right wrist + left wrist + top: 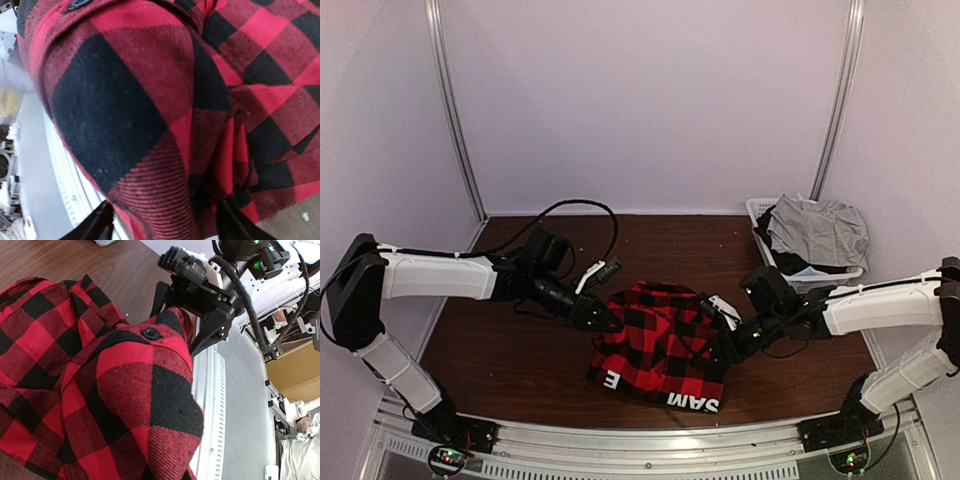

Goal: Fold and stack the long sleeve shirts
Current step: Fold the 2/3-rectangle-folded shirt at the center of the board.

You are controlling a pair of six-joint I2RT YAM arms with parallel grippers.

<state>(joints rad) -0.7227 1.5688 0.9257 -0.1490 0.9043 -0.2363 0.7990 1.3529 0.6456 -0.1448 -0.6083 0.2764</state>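
**Both hands on the flannel, and each camera tells a different bit**

From the top camera the red-and-black flannel shirt (pixel 660 340) sits in a rumpled heap on the table (pixel 520 350), about mid-width and toward the near edge, right between my two arms. White letters (pixel 700 403) show along its near hem. My left hand (pixel 603 318) is at the shirt's left edge and my right hand (pixel 720 345) is at its right edge. Off in the far right corner there's a white basket (pixel 757 212) with a grey garment (pixel 820 230) piled in it, well apart from the shirt.

The top view can't show what the hands are doing, though. My left wrist camera is filled with plaid bunched up close, black button (pixel 150 333) and all, so my own left fingers are buried. That hand is pressed together, pinching the cloth. It does catch my right hand across the way, spread, with a fold of shirt bulging between its jaws.

The right wrist camera backs that up: both fingers (pixel 97 227) sit far apart at the bottom edge, with plaid hanging between them.
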